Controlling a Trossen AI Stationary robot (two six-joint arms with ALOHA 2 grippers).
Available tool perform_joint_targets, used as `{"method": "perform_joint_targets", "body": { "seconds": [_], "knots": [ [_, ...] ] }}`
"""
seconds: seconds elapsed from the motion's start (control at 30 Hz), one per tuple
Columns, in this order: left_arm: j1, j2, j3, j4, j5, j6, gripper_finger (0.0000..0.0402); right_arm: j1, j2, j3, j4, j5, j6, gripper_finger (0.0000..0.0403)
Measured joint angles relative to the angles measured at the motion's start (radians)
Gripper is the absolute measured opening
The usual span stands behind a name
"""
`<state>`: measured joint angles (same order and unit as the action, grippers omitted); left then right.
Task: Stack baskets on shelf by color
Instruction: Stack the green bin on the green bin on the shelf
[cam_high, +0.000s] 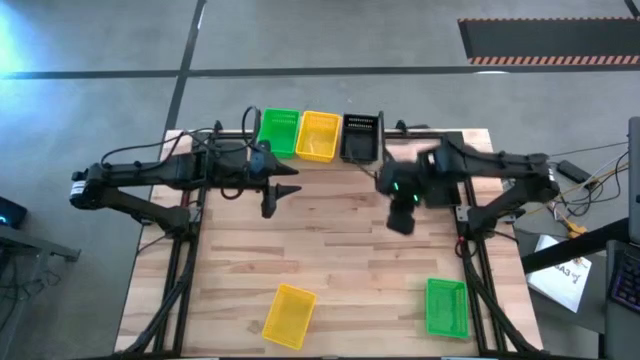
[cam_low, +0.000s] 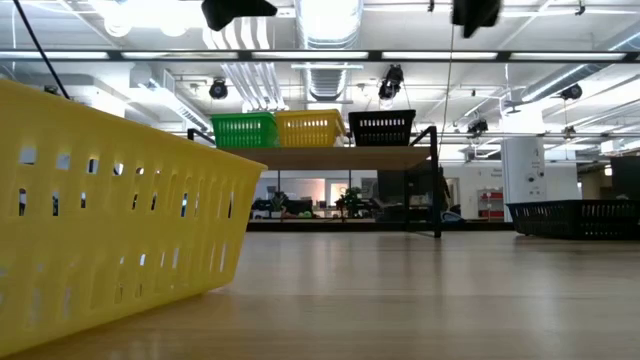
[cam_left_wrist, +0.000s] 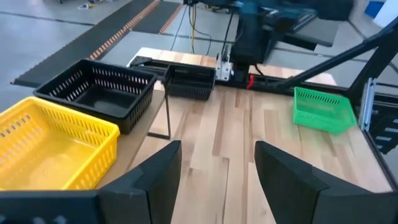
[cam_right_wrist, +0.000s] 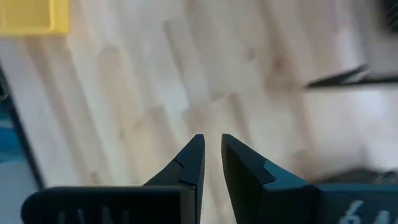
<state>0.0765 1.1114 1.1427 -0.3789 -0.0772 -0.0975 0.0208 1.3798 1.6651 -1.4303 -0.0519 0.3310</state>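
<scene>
While both arms hang above the surface (cam_high: 330, 240), I note the left hand (cam_high: 272, 203) released, fingers spread and empty, just near of the shelf (cam_low: 340, 156). The right hand (cam_high: 400, 222) is nearly clenched, grasping nothing. On the shelf: green basket (cam_high: 277, 130), yellow basket (cam_high: 318, 134), black basket (cam_high: 360, 135). At the near edge lie a loose yellow basket (cam_high: 289, 313) and a loose green basket (cam_high: 446, 305), well apart.

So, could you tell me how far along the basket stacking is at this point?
Done: a green basket, a yellow basket and a black basket sit side by side on the shelf. In hand: nothing; the left gripper is open and empty, the right gripper nearly closed on nothing. Left: the loose yellow basket and loose green basket on the table's near side.
</scene>
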Motion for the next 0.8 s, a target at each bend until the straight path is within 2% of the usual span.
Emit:
{"method": "perform_joint_targets", "body": {
  "seconds": [0.27, 0.43, 0.6, 0.8],
  "knots": [
    [0.0, 0.0, -0.078, 0.005, 0.0, 0.0, 0.0189, 0.324, -0.091, -0.193, 0.128, 0.003, 0.357, 0.0047],
    [0.0, 0.008, -0.145, 0.009, 0.0, 0.0, 0.0189, 0.482, -0.095, -0.257, 0.14, 0.014, 0.512, 0.0047],
    [0.0, 0.015, -0.218, 0.013, 0.0, 0.0, 0.0189, 0.553, -0.091, -0.292, 0.144, 0.088, 0.601, 0.0047],
    [0.0, 0.033, -0.31, 0.033, -0.001, 0.001, 0.0189, 0.566, -0.09, -0.304, 0.15, 0.149, 0.627, 0.0047]
  ]
}}
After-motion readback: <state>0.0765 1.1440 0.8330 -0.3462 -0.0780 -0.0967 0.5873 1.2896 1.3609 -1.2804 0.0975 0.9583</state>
